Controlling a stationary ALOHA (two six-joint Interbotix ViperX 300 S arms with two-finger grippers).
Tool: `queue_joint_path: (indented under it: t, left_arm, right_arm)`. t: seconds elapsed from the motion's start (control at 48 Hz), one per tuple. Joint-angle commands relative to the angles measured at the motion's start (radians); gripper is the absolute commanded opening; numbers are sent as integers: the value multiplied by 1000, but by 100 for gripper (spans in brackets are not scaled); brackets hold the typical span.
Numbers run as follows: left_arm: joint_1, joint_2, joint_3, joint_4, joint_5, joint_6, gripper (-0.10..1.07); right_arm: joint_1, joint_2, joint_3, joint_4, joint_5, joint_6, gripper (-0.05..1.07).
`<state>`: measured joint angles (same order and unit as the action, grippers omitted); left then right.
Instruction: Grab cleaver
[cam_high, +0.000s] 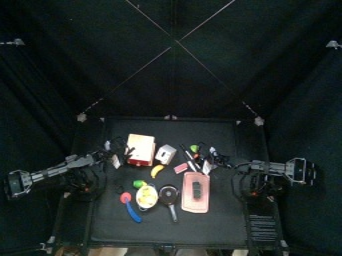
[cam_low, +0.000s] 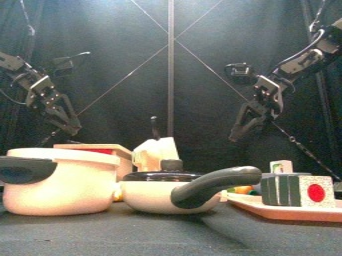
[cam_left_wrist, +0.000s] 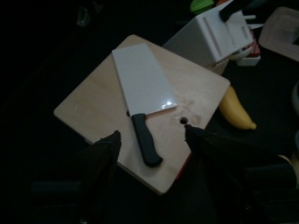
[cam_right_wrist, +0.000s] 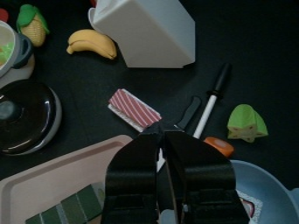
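Cleaver (cam_left_wrist: 142, 94): lies flat on the wooden cutting board (cam_left_wrist: 93, 105), black handle toward me, just ahead of my left gripper (cam_left_wrist: 155, 147). My jaws are spread wide, holding nothing. My right gripper (cam_right_wrist: 163, 144) is closed and empty beside the pink tray (cam_right_wrist: 59, 175).

Smooth pale cleaver (cam_left_wrist: 145, 80) blade, matt black handle; matt light wooden cutting board (cam_left_wrist: 96, 105); glossy plastic banana (cam_left_wrist: 235, 109).
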<state>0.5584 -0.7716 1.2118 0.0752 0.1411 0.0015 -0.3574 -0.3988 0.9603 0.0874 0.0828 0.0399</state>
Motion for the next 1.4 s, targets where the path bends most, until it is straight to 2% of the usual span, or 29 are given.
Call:
queue_joint_path:
  t: [0.0,0.167,0.354,0.521,0.771,1.208,1.375]
  left_arm:
    - [5,3,-2,2,-17,-2,93]
    - [6,15,17,2,-81,-2,93]
    - [8,89,5,0,-164,0,93]
    - [25,163,-3,2,-169,-2,93]
    - [54,170,-5,0,-169,-2,93]
    - [55,173,0,0,-161,0,74]
    - [54,173,0,0,-153,2,59]
  right_arm:
    - [-3,-14,-11,0,-11,0,44]
    - [-3,-11,-12,-2,-17,-2,44]
    - [-5,-2,-11,-2,-20,-2,44]
    - [-8,2,-11,-2,-20,-2,44]
    - [-20,2,-14,-2,-20,-2,44]
    - [-28,3,-15,-2,-20,0,44]
    - [-32,3,-15,-2,-20,0,44]
